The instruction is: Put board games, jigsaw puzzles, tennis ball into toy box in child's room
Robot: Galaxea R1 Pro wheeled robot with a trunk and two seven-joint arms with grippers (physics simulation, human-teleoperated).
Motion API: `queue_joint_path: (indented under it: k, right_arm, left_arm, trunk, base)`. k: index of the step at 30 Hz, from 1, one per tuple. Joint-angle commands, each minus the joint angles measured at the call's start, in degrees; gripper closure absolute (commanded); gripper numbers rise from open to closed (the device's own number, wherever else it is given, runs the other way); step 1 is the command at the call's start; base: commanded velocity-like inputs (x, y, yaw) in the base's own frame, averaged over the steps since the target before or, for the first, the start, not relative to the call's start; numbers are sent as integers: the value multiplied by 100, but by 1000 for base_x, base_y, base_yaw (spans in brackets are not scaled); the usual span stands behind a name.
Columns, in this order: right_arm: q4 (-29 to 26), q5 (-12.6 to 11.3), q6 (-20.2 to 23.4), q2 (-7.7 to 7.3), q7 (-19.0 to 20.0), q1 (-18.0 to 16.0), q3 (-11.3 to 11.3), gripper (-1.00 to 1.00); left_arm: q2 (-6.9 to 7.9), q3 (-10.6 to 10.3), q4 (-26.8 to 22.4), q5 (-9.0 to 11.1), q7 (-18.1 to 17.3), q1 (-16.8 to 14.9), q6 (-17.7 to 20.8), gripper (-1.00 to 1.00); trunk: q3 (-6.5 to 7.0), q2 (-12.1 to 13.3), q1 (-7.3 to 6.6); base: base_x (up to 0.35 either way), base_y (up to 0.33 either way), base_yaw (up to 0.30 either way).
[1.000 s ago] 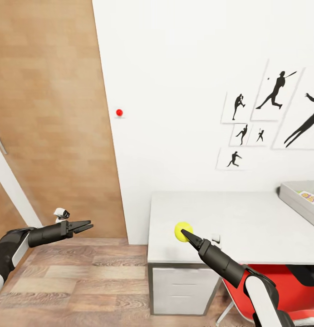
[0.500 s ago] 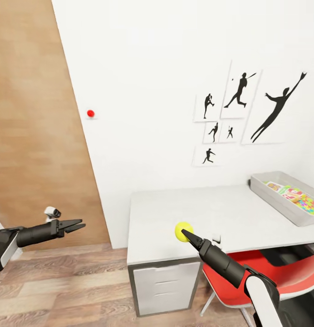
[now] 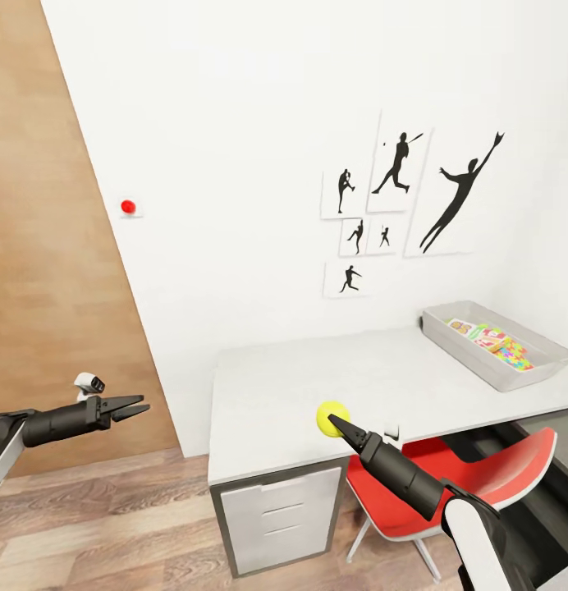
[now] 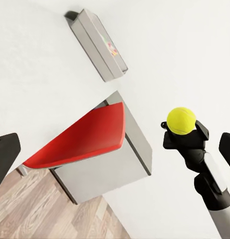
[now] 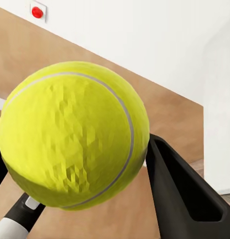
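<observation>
White wall with black baseball silhouettes backs the pale tabletop (image 3: 317, 386), where the toy box (image 3: 514, 377) sits at the far end — well apart from the right pincer (image 3: 332, 419). Inside it, colourful flat toys (image 3: 489, 339) already lie, at least 1 jigsaw-patterned; how many I cannot tell. No loose toys show on the tabletop, so the job looks nearly finished. The tennis ball (image 5: 70, 134) is clamped between the right pincer's fingers, not yet over the box. The left pincer (image 3: 130, 406) hangs empty, jaws slightly parted, over the floor.
</observation>
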Motion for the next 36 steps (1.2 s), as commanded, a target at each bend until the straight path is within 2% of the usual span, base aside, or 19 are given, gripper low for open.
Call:
queue_joint_path:
  k: [1,9,14,24,36]
  right_arm:
    - [0,-18,46,6,4,-6,-18,100]
    - [-1,-21,42,6,16,-6,-17,100]
    - [-4,-16,41,6,215,-6,-18,100]
    - [0,-18,49,4,311,-6,-26,100]
    - [1,-18,66,0,315,-8,-59,100]
  left_arm:
    - [2,-3,0,2,-20,-5,61,-100]
    - [2,-4,0,-4,-20,-4,63,-100]
    - [0,-3,1,0,-20,-2,62,-100]
    - [-5,-8,0,-5,-20,-7,61,-100]
    - [2,-12,1,-7,-20,-5,61,-100]
  trunk:
    - [-13,-13,4]
    - [-13,-13,4]
    - [-13,-13,4]
    - [-13,-13,4]
    - [-13,-13,4]
  base:
    - [0,0,-14]
    - [0,0,-3]
    - [0,0,-8]
    - [0,0,-200]
    - [0,0,-13]
